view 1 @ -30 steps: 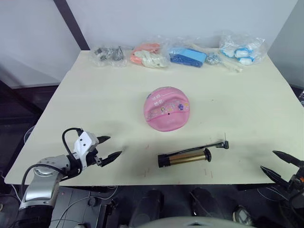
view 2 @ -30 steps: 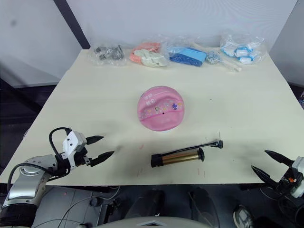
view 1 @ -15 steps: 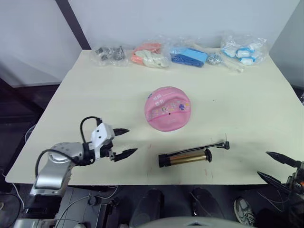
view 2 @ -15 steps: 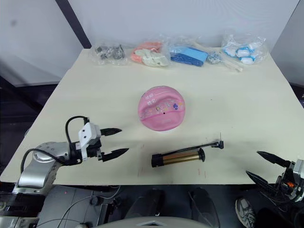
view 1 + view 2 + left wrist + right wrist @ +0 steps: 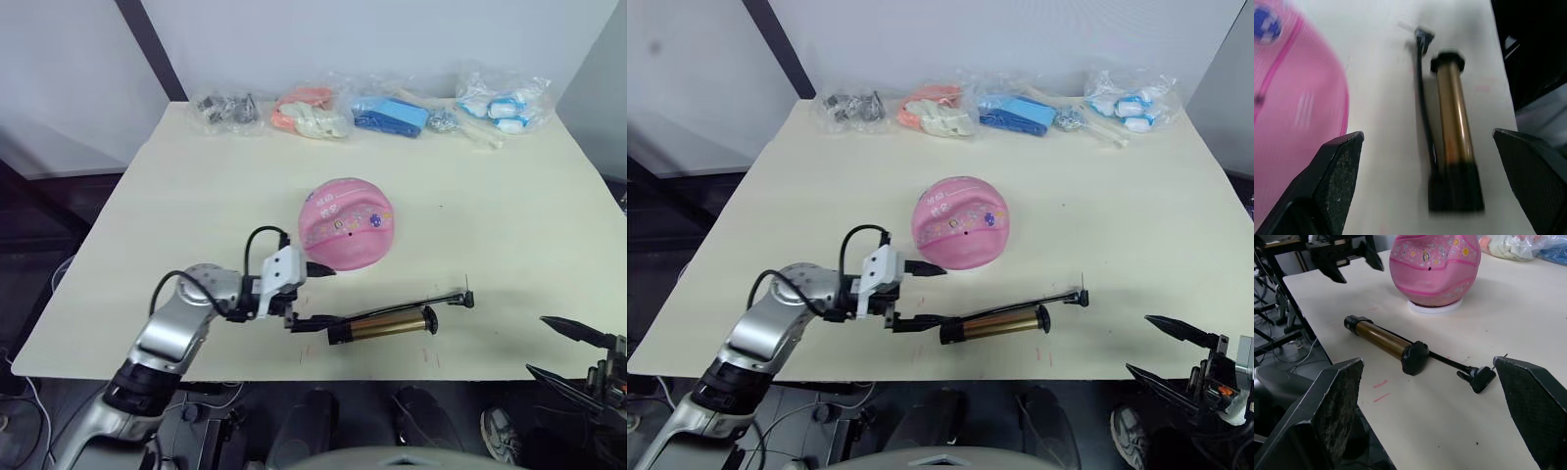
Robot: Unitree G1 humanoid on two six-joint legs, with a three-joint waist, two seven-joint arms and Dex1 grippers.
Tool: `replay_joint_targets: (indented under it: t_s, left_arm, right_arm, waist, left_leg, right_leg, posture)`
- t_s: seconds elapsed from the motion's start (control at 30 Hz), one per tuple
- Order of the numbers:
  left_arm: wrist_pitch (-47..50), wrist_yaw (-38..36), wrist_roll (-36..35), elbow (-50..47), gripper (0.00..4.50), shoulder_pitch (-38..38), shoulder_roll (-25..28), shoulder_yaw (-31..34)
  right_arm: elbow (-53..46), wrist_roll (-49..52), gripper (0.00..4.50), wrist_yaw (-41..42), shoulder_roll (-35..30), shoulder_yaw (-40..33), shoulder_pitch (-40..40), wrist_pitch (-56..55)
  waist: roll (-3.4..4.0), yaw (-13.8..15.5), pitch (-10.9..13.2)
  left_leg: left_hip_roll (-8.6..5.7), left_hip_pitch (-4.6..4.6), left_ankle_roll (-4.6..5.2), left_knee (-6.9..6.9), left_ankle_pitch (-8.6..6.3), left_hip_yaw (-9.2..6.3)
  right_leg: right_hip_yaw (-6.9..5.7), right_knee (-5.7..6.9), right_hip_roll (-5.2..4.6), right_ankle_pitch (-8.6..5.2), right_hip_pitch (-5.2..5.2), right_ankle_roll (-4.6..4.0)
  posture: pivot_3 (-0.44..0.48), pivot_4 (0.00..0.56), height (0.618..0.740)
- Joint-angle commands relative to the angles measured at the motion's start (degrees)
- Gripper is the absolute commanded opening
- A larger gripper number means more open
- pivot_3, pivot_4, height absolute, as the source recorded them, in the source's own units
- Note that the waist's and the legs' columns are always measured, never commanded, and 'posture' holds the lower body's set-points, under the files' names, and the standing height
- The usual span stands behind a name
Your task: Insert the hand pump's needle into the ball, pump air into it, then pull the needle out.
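The pink ball (image 5: 345, 223), dented and saggy, sits at the table's middle on a small white ring (image 5: 1432, 308). The gold hand pump (image 5: 387, 323) lies in front of it near the front edge, and its thin black hose runs right to the fitting with the needle (image 5: 467, 285) sticking up. My left gripper (image 5: 325, 296) is open, its fingers spread either side of the pump's left black end cap (image 5: 1455, 193); it touches nothing. My right gripper (image 5: 537, 345) hangs open and empty off the table's front right edge, pointing at the pump (image 5: 1386, 340).
Several clear plastic bags of small items lie along the table's far edge: grey parts (image 5: 225, 110), orange and white pieces (image 5: 309, 113), blue pieces (image 5: 392, 116), and blue-white pieces (image 5: 500, 98). The table's front edge (image 5: 460, 374) runs just in front of the pump.
My left arm has swung right along the front of the table, from the left corner up to the pump's left end. The right gripper has risen slightly higher.
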Motion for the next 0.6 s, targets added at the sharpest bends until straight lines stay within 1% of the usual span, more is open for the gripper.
replay_joint_targets:
  t_s: [0.03,0.3,0.43,0.6]
  left_arm:
    - [2.47,2.56,2.17,-0.94,4.50,-3.62,-2.42,-2.93]
    - [6.05,5.37,7.19,0.58,4.50,-10.03,-8.12,-10.61]
    - [6.95,6.87,9.42,3.30,4.50,-12.88,-11.68,-13.28]
    - [8.13,9.78,14.84,8.42,4.50,-16.57,-15.94,-18.50]
  right_arm:
    - [-3.45,1.37,4.46,-0.93,0.26,-2.25,0.67,0.53]
    - [-6.35,1.47,4.46,-3.32,0.06,-3.67,0.73,2.15]
    - [-7.50,1.18,4.46,-4.41,-0.04,-4.32,1.07,2.98]
    - [-9.37,1.24,4.46,-5.45,-0.27,-4.69,1.42,3.98]
  waist:
    - [0.03,0.08,0.03]
    - [-0.05,0.08,0.08]
    - [-0.09,0.09,0.11]
    - [-0.11,0.08,0.11]
  left_leg:
    - [0.01,0.01,0.00,0.00,0.00,0.00]
    - [-0.02,-0.04,0.00,0.10,0.00,0.03]
    - [-0.04,-0.07,0.00,0.14,0.00,0.04]
    - [-0.05,-0.07,0.00,0.16,0.00,0.07]
  right_leg:
    - [0.01,0.01,0.01,0.00,0.00,0.00]
    - [-0.01,0.04,0.02,0.00,0.01,0.01]
    - [-0.02,0.04,0.01,0.00,0.01,0.02]
    - [-0.03,0.04,0.01,0.00,0.02,0.03]
  posture:
    - [0.000,0.150,0.736]
    - [0.000,0.150,0.736]
    - [0.000,0.150,0.736]
    - [0.000,0.150,0.736]
